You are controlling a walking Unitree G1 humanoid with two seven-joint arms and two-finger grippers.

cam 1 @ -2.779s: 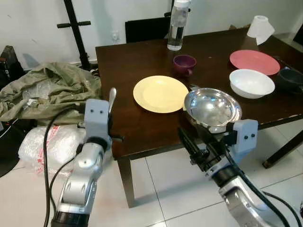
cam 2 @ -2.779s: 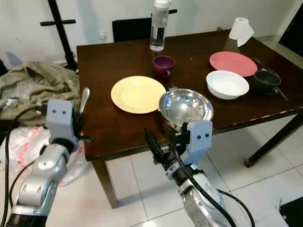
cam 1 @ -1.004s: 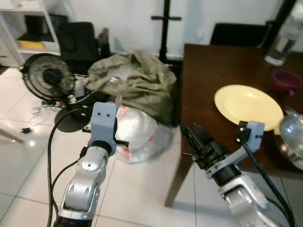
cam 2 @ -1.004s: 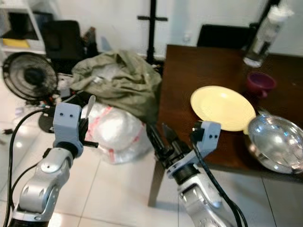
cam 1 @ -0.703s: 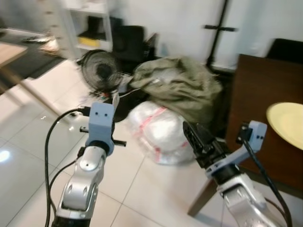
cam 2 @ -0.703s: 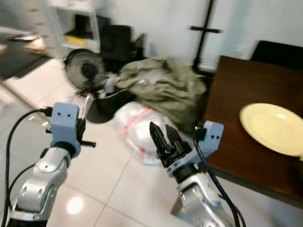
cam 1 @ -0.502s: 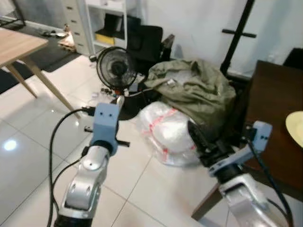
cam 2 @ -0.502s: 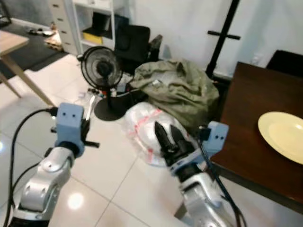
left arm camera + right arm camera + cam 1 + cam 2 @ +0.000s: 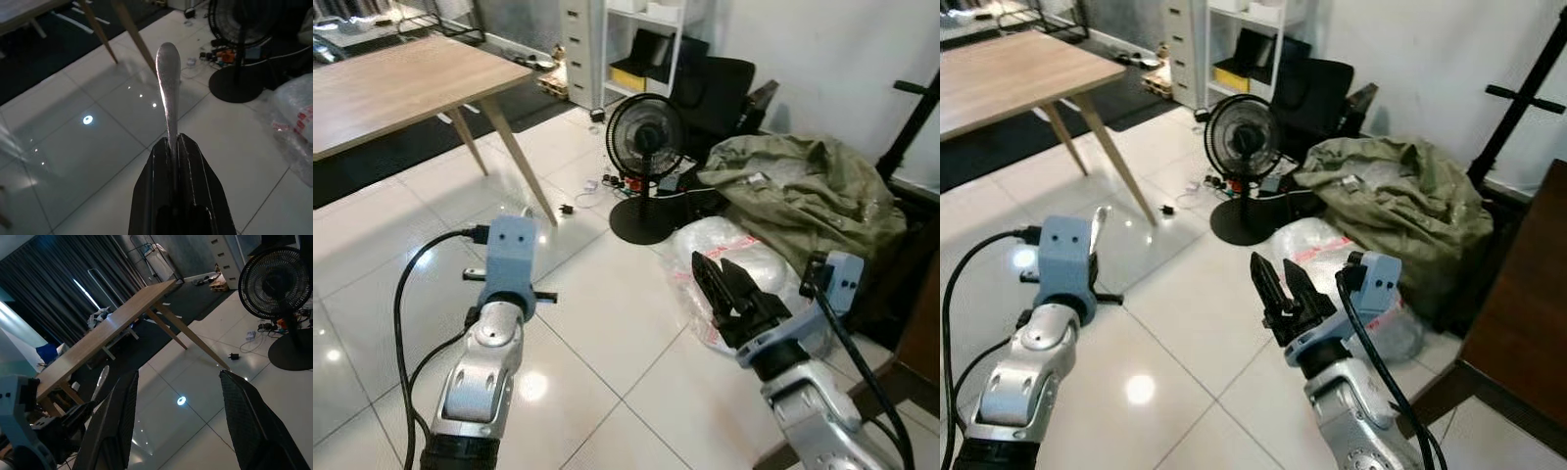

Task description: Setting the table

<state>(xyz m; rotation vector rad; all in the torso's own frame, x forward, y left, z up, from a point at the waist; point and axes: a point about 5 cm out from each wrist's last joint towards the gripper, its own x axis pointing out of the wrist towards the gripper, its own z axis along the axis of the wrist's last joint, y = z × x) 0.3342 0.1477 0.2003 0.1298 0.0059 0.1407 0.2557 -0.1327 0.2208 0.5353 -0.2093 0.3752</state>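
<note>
A silver spoon (image 9: 167, 83) stands upright with its end pointing up, and my left gripper (image 9: 172, 143) is shut on its lower part. From the head, the spoon (image 9: 1096, 228) rises beside the blue wrist block at the left, over white floor tiles. My right gripper (image 9: 1278, 279) is held out in front at the centre, open, with nothing between its fingers (image 9: 122, 416). A corner of the dark brown dining table (image 9: 1528, 323) shows at the far right edge.
A light wooden table (image 9: 401, 83) stands at the upper left. A black floor fan (image 9: 649, 127), a black chair (image 9: 720, 83) and white shelves (image 9: 636, 39) are ahead. A green bag (image 9: 813, 191) and a white plastic bundle (image 9: 734, 259) lie near the dark table.
The camera has swung left, away from the dark table; the yellow plate has left the picture and the wooden table has come in. Both arms keep their pose; the spoon stays gripped.
</note>
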